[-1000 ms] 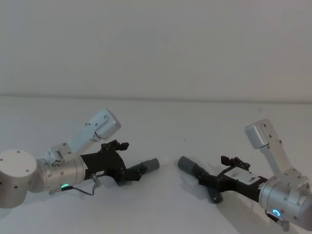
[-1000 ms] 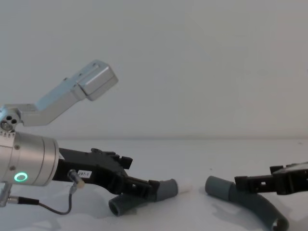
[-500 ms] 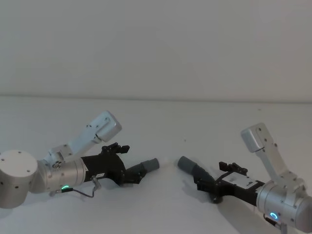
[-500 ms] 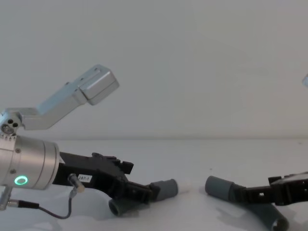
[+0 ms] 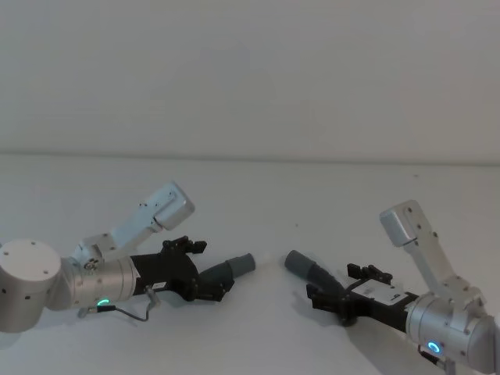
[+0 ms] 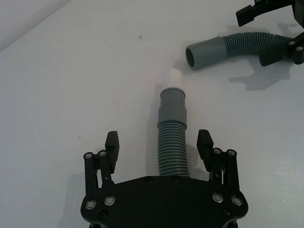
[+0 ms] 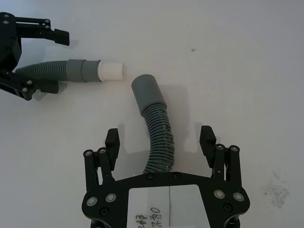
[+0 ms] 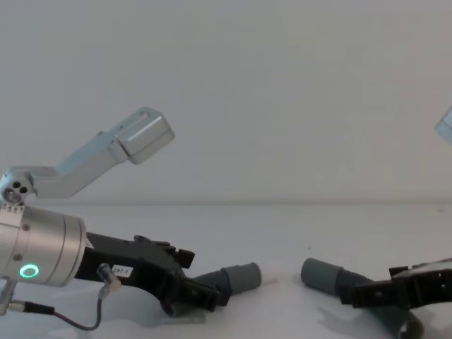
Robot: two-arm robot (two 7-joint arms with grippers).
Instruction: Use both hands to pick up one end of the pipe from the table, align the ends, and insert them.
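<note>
Nearest me, low at either side of the table (image 5: 312,195), the two arms lie almost flat. The left gripper (image 6: 158,140), on a silver wrist with a green ring light (image 8: 29,271), is spread wide. Its fingers (image 6: 112,142) stand on either side of the left hose piece (image 6: 172,142) with table showing between fingers and hose. That gap is plain from the left wrist camera; from the head camera it shows between the far finger and the hose. The right gripper (image 7: 159,134) is just as wide, astride the right hose piece (image 7: 159,133) and holding nothing.

Both pieces rest on the table. The left cuff (image 6: 173,103) carries a whitish tip (image 6: 175,76) that stands out from the chest camera (image 8: 268,271) and in both wrist views, but from the head camera it is hard to pick out against the white surface. The right cuff (image 7: 147,94) is near it but apart, and the two are not in line.

A strip of bare table lies between the cuffs. Beyond them the white surface runs back to its far edge, where it meets a plain grey wall (image 5: 250,78).
</note>
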